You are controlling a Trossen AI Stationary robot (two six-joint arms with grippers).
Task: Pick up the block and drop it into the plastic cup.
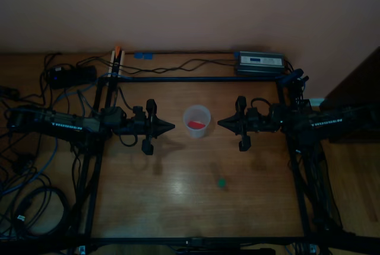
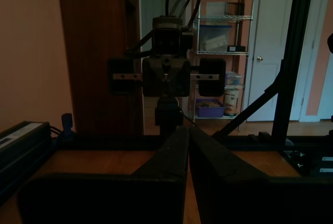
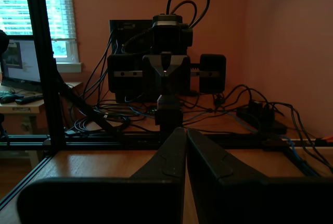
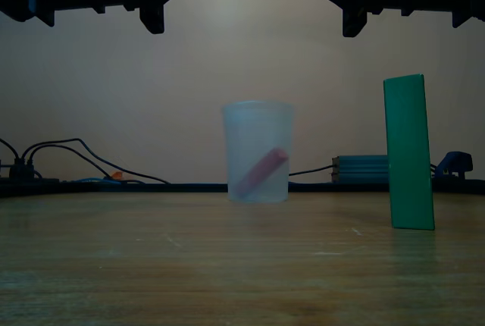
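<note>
Green block (image 4: 409,152) stands upright as a tall slab; both claws clenched, empty.

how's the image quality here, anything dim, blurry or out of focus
Top view: dim overall, with a soft glare patch on the table; the block is just a small green speck. Exterior view: the plastic cup looks soft and hazy, the block sharper. Both wrist views: dark foreground against bright backgrounds.
</note>
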